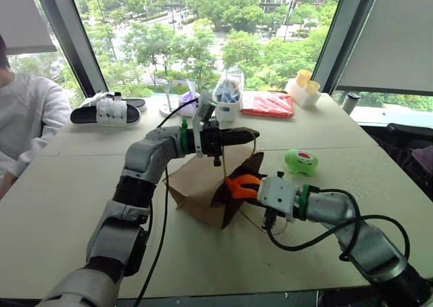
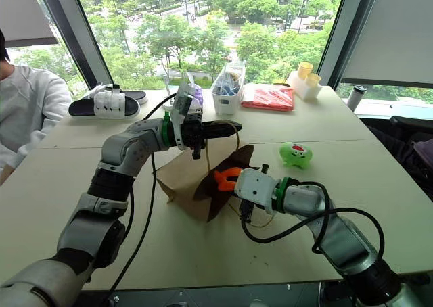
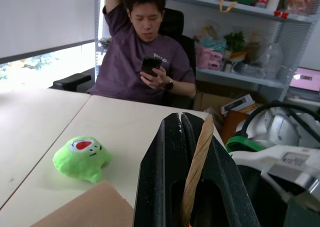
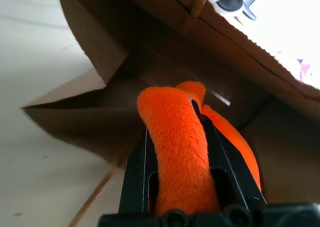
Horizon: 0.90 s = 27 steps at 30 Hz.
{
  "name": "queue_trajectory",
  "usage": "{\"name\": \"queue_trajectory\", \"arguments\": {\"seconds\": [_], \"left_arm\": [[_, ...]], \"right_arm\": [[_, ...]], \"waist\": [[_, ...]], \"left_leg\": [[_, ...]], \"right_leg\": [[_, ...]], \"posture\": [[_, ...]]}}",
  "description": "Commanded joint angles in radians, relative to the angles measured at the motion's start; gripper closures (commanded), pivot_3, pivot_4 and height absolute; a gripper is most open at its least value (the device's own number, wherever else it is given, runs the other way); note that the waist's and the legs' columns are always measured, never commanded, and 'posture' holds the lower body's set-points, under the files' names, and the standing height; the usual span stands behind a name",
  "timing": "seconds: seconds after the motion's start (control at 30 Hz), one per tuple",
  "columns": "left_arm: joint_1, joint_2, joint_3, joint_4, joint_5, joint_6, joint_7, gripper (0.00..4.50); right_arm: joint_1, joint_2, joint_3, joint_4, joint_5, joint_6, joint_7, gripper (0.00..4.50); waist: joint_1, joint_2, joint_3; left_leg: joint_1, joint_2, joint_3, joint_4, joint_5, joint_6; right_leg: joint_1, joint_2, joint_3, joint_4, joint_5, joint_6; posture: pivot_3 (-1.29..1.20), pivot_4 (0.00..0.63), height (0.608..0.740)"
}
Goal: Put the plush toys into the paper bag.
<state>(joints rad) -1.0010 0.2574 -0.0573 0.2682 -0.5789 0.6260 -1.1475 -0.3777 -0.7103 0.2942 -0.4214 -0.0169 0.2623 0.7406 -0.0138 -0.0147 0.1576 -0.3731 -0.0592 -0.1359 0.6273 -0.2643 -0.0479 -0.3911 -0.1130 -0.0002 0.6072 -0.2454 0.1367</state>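
At the paper bag point(image 1: 203, 189) mouth, right jaws pinch the orange toy point(image 1: 242, 185); left jaws pinch its handle point(image 3: 196, 167). Next: push inside, release, fetch the green toy point(image 1: 301, 161).

Two plush toys point(image 1: 301, 161), one paper bag point(image 1: 196, 189), two slippers point(image 1: 108, 111).

Beige table point(image 1: 81, 205) with green plush toy point(image 1: 301, 161)

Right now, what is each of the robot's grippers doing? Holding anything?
Left gripper: shut on a handle of the paper bag, holding it up.
Right gripper: shut on the orange plush toy, at the bag's mouth.
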Motion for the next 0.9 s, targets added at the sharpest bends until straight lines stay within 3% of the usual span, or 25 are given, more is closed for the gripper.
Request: {"name": "queue_trajectory", "arguments": {"seconds": [0.03, 0.23, 0.4, 0.43, 0.53, 0.8, 0.9], "left_arm": [[-0.008, -0.005, 0.018, -0.067, -0.039, 0.029, 0.001, 4.5], [0.003, -0.008, 0.016, -0.098, -0.053, 0.055, 0.012, 4.5], [0.002, -0.002, 0.013, -0.079, -0.017, 0.029, 0.056, 4.5], [0.002, -0.004, 0.009, -0.072, -0.003, 0.012, 0.07, 4.5], [0.002, -0.015, 0.002, -0.057, 0.023, -0.017, 0.093, 4.5], [-0.008, -0.062, -0.027, 0.038, 0.136, -0.157, 0.15, 4.5], [0.003, -0.07, -0.037, 0.051, 0.151, -0.177, 0.136, 4.5]], "right_arm": [[-0.096, 0.034, 0.065, 0.115, -0.117, -0.13, -0.01, 4.42], [-0.207, 0.106, 0.148, 0.32, -0.224, -0.273, -0.002, 4.42], [-0.218, 0.113, 0.122, 0.369, -0.23, -0.313, 0.009, 2.14], [-0.21, 0.106, 0.112, 0.357, -0.228, -0.309, 0.014, 1.48], [-0.205, 0.097, 0.087, 0.326, -0.27, -0.341, -0.03, 0.08], [-0.046, 0.028, -0.07, 0.057, -0.21, -0.148, 0.028, 0.08], [0.011, 0.074, -0.28, -0.109, -0.011, 0.118, 0.018, 0.08]], "waist": [[0.0, 0.0, 0.0], [-0.003, 0.0, 0.0], [0.001, 0.0, 0.0], [0.0, 0.0, 0.0], [-0.001, 0.0, 0.0], [0.003, 0.0, 0.0], [0.004, 0.0, 0.0]], "left_leg": [[0.0, 0.0, 0.0, 0.0, 0.0, 0.0], [0.0, 0.0, 0.0, -0.001, 0.002, -0.003], [0.0, 0.0, 0.0, 0.0, 0.002, -0.004], [0.0, 0.0, 0.0, 0.0, 0.002, -0.004], [0.0, 0.0, 0.0, -0.001, 0.002, -0.004], [-0.001, 0.0, 0.0, 0.0, 0.001, -0.002], [-0.001, 0.0, -0.001, 0.0, 0.0, 0.0]], "right_leg": [[0.0, 0.0, 0.0, 0.0, 0.0, 0.0], [-0.001, 0.0, 0.0, 0.001, 0.0, 0.0], [-0.001, 0.0, 0.0, 0.0, 0.0, 0.0], [-0.001, 0.0, 0.0, 0.001, 0.0, 0.0], [-0.001, 0.0, 0.0, 0.001, 0.0, 0.0], [0.0, 0.0, 0.0, -0.001, 0.0, 0.0], [0.0, 0.0, 0.0, -0.001, 0.0, 0.0]], "posture": [[0.0, 0.15, 0.74], [0.0, 0.15, 0.74], [0.0, 0.15, 0.74], [0.0, 0.15, 0.74], [0.0, 0.15, 0.74], [0.0, 0.15, 0.74], [0.0, 0.15, 0.74]]}}
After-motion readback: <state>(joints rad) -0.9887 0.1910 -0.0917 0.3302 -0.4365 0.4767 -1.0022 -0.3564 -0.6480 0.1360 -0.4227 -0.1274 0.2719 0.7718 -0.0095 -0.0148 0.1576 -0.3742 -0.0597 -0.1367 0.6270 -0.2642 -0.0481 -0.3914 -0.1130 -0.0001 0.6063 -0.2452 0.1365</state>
